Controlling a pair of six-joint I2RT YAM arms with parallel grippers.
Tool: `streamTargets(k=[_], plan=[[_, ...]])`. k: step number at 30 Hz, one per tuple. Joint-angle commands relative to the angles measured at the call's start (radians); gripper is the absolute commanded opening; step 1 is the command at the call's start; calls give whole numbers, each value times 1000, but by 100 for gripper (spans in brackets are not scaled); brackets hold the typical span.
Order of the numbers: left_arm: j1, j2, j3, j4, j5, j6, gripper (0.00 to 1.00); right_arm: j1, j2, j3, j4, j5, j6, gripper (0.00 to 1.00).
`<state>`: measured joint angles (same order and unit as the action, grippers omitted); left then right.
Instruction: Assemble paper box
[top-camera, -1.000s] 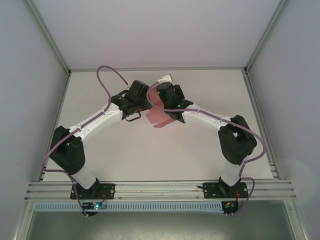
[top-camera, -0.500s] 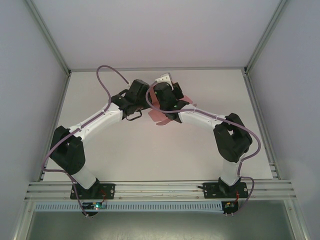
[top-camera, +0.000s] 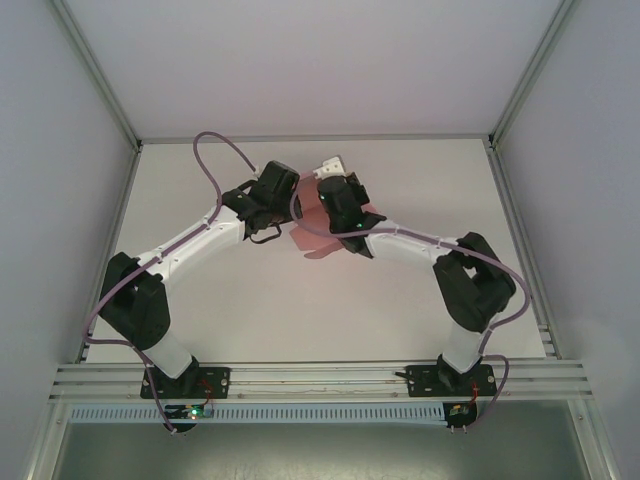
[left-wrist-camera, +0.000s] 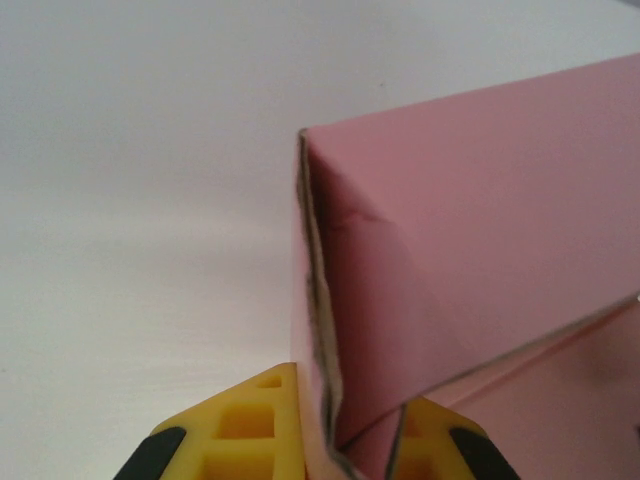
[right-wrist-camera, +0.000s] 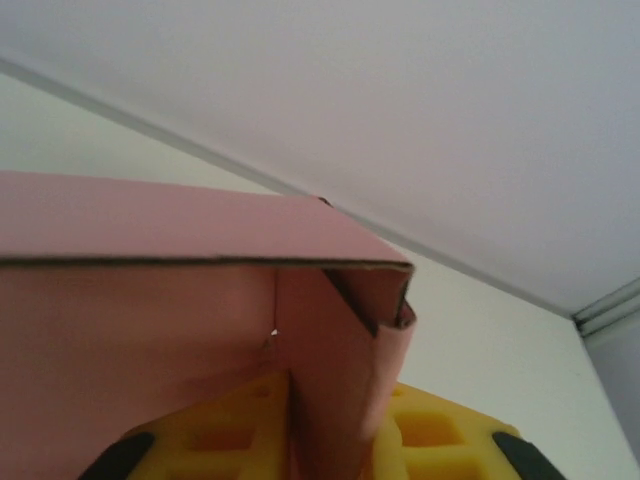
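1. On the left wrist camera I saw the left jaws closed down to a narrow gap. Their yellow pads (left-wrist-camera: 245, 430) pressed from both sides on a folded edge of the paper box (left-wrist-camera: 480, 230).
2. The pink card rose out of that grip as a creased corner. One broad panel ran away to the right, and a second layer showed beneath it.
3. On the right wrist camera the right jaws were likewise almost closed, with yellow pads (right-wrist-camera: 440, 435) on either side of an upright wall of the paper box (right-wrist-camera: 150, 310).
4. Above that wall a long panel ran off to the left. At the corner a small flap (right-wrist-camera: 375, 295) was folded inward.
5. From the top camera the paper box (top-camera: 312, 228) sat between the two wrists, over the middle of the tabletop (top-camera: 420, 170), with both sets of jaws meeting at it.
6. A shadow (top-camera: 322, 251) lay on the tabletop just on the near side of the card. I could not tell whether the card touched the surface.
7. The left arm (top-camera: 190, 240) reached in from the left and the right arm (top-camera: 420, 245) from the right, the two forming an arch. A purple cable (top-camera: 205, 155) looped above the left arm.
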<state>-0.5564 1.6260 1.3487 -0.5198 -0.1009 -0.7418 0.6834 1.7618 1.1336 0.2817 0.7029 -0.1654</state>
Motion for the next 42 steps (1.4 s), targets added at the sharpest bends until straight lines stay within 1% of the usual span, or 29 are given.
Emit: streamTargets(k=[1, 3, 5, 7, 9, 11, 12, 16, 18, 20, 21, 24, 26, 27, 32, 36, 38, 40, 42], plan=[[8, -62, -1, -83, -46, -23, 0, -88, -48, -94, 15, -147, 27, 30], [7, -67, -8, -67, -41, -20, 0, -93, -72, -111, 14, -256, 43, 36], [9, -72, -11, -64, -46, -13, 0, -102, -94, -122, 4, -340, 58, 37], [7, -79, -17, -62, -47, -9, 0, -114, -118, -137, 4, -375, 78, 34], [7, -91, -27, -50, -40, -8, 0, -133, -139, -143, -15, -409, 90, 35], [9, -101, -37, -43, -43, -7, 0, -157, -156, -141, -45, -444, 121, 44], [7, -102, -38, -47, -48, -4, 0, -173, -167, -143, -52, -476, 147, 45], [7, -98, -40, -54, -54, -4, 0, -240, -220, -163, -48, -705, 234, 50], [7, -95, -41, -51, -55, -2, 0, -248, -246, -176, -32, -783, 231, 61], [7, -91, -40, -50, -59, 2, 0, -248, -271, -186, -18, -843, 231, 67], [8, -88, -40, -49, -60, 4, 0, -248, -285, -194, -8, -881, 228, 72], [8, -81, -42, -40, -54, 19, 0, -250, -327, -213, 11, -958, 240, 83], [9, -80, -46, -25, -49, 34, 0, -254, -361, -229, 28, -978, 259, 96], [9, -77, -46, -20, -49, 43, 0, -258, -376, -239, 42, -986, 269, 98], [9, -62, -36, -18, -43, 89, 0, -287, -442, -288, 102, -1043, 336, 98], [8, -46, -22, -8, -25, 230, 0, -313, -499, -316, 103, -1030, 375, 98], [8, -16, 8, -26, 15, 381, 0, -334, -537, -338, 99, -1014, 394, 98], [9, 30, 56, -89, 58, 522, 0, -357, -581, -366, 93, -1008, 409, 98], [9, 82, 107, -165, 77, 659, 0, -382, -637, -404, 87, -988, 432, 98]])
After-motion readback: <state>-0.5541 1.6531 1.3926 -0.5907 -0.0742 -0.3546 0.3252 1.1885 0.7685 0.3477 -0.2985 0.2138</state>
